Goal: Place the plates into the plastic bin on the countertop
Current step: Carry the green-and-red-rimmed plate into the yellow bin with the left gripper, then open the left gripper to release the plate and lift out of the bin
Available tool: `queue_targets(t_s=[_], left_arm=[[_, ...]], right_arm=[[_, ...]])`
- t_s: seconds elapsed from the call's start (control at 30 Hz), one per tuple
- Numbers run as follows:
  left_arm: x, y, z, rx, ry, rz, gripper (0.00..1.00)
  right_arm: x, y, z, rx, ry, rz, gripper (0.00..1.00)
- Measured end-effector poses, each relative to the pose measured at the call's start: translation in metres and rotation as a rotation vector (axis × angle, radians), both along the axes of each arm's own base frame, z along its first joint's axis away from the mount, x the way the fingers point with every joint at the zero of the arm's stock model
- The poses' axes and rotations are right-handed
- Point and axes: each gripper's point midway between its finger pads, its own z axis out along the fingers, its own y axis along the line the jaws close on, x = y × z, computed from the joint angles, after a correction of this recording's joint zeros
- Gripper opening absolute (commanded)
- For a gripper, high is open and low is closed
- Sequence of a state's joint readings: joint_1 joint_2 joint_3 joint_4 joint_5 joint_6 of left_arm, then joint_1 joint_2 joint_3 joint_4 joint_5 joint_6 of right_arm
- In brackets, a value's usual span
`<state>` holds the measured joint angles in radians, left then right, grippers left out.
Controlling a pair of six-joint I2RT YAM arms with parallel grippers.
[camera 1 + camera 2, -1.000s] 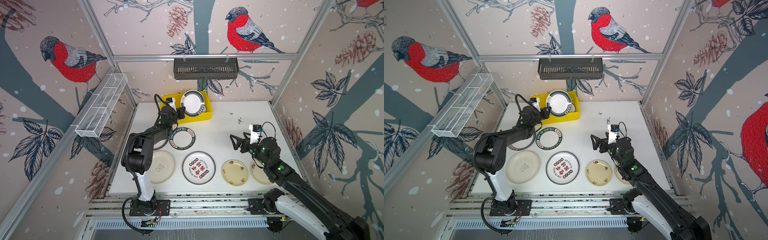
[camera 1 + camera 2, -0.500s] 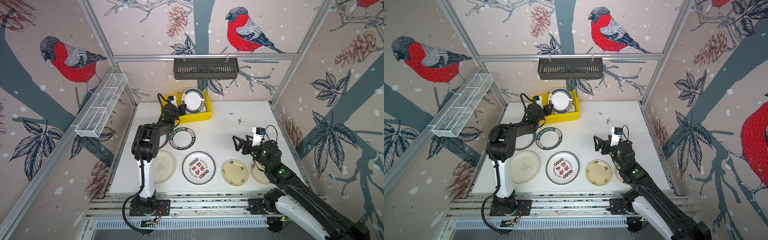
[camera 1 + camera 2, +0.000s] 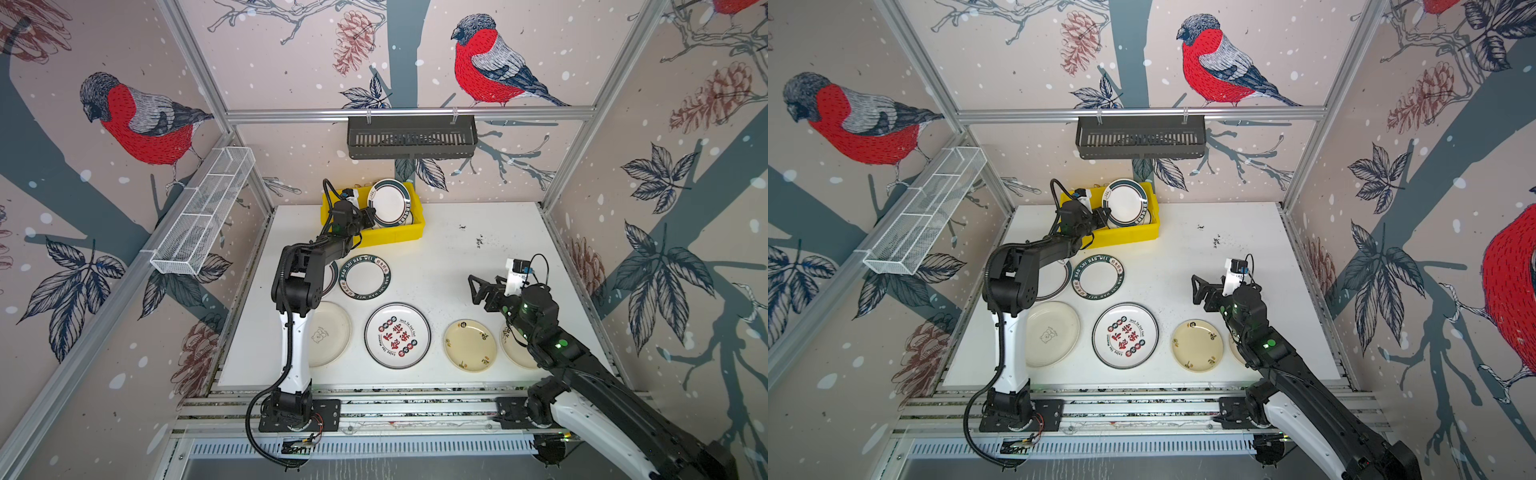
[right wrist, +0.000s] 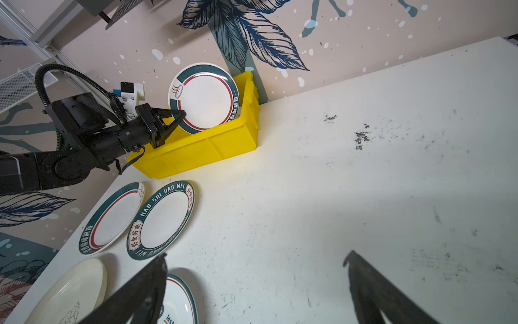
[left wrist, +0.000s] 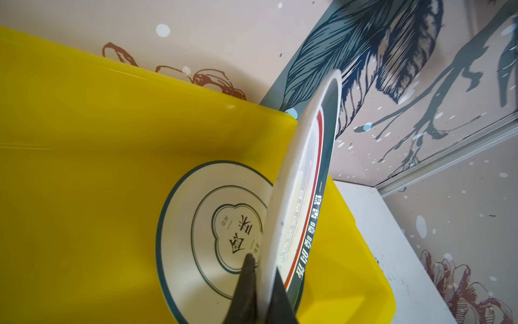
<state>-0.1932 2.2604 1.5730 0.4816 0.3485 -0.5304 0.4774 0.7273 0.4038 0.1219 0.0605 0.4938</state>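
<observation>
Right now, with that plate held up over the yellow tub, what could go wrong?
1. The left hand pinches only the rim of the green-rimmed plate, which is tilted nearly on edge; it might slip out.
2. If let go like this, it could strike the flat plate already in the yellow bin, or end up leaning on the bin's wall instead of lying flat.

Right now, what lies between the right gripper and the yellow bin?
Bare countertop only, from right gripper to yellow bin; the right wrist view shows it.
</observation>
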Motion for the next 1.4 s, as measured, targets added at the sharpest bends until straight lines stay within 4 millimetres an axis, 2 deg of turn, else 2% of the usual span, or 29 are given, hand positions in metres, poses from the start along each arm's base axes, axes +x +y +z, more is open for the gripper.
queue_targets(t_s=[0.23, 0.33, 0.4, 0.53, 0.63, 0.67, 0.7, 0.97, 1.2, 1.4], left_arm=[[0.009, -0.003, -0.014, 0.044, 0.044, -0.022, 0.18], [0.014, -0.005, -0.019, 0.060, 0.057, -0.030, 0.26], [0.017, -0.006, -0.021, 0.067, 0.061, -0.035, 0.38], [0.018, -0.006, -0.028, 0.087, 0.080, -0.042, 0.49], [0.017, -0.006, -0.032, 0.097, 0.096, -0.045, 0.68], [0.017, -0.006, -0.033, 0.102, 0.096, -0.047, 0.78], [0.017, -0.005, -0.033, 0.107, 0.096, -0.047, 0.97], [0.022, -0.005, -0.027, 0.165, 0.082, -0.027, 0.97], [0.030, -0.015, -0.003, 0.284, 0.035, -0.013, 0.97], [0.020, -0.015, -0.012, 0.362, 0.066, 0.000, 0.98]], right_arm=[[0.004, -0.004, -0.006, -0.013, 0.015, -0.025, 0.99], [0.004, -0.005, -0.006, -0.014, 0.015, -0.028, 0.99], [0.004, -0.006, -0.006, -0.014, 0.016, -0.031, 0.99], [0.005, -0.007, -0.006, -0.015, 0.016, -0.037, 0.99], [0.006, -0.008, -0.007, -0.015, 0.018, -0.042, 0.99], [0.006, -0.009, -0.007, -0.016, 0.019, -0.042, 0.99], [0.006, -0.009, -0.007, -0.016, 0.020, -0.043, 1.00], [0.009, -0.012, -0.012, -0.019, 0.033, -0.057, 0.99], [0.014, -0.019, -0.017, -0.017, 0.055, -0.082, 0.99], [0.019, -0.025, -0.016, -0.006, 0.082, -0.099, 0.99]])
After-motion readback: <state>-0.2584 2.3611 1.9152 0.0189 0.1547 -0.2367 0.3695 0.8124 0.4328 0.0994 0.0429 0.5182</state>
